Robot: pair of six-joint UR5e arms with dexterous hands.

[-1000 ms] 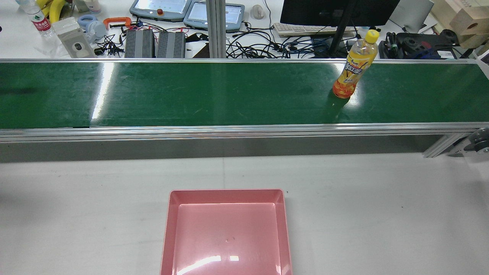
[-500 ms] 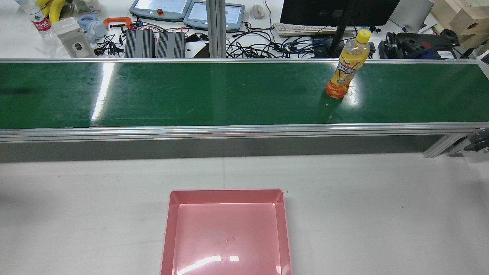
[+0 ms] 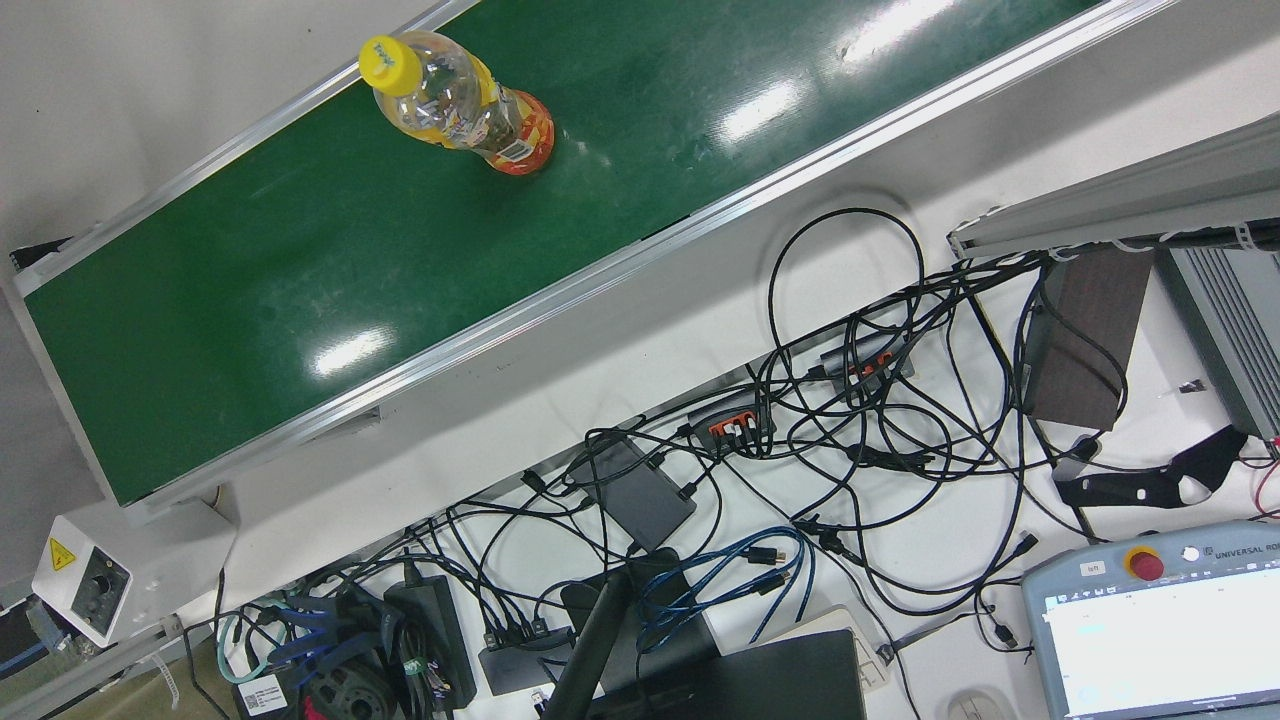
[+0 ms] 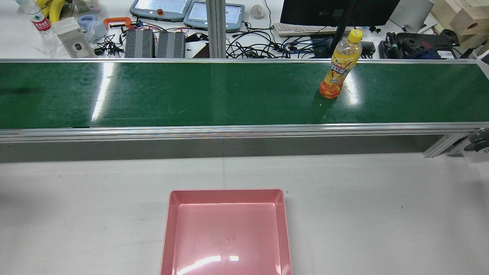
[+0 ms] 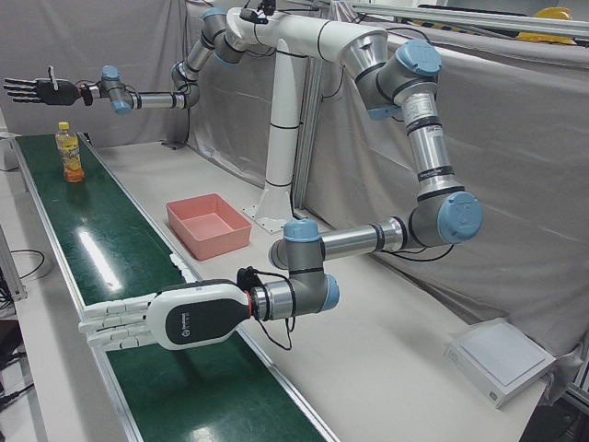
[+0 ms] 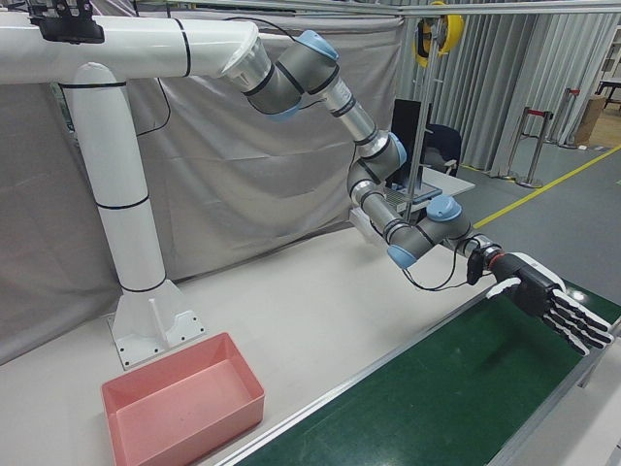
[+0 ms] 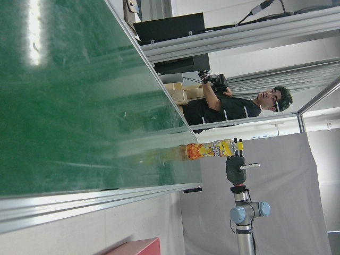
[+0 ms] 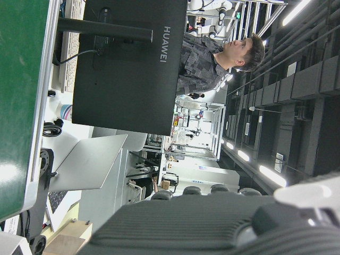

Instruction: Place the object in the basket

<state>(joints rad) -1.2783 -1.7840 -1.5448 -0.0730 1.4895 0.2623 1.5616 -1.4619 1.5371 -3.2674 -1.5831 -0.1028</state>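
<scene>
We see bright, even overhead light. White glare streaks lie on the green conveyor belt (image 4: 191, 95) and a glossy highlight in the pink basket (image 4: 227, 233). The orange drink bottle (image 4: 339, 70) casts a faint short shadow. Rear view is sharp. In the right hand view, the right hand (image 8: 212, 223) is blurred up close.

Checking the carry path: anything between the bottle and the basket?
Rear view: nothing loose. Between bottle and basket lie only bare green belt, its aluminium rail and bare white table.
</scene>
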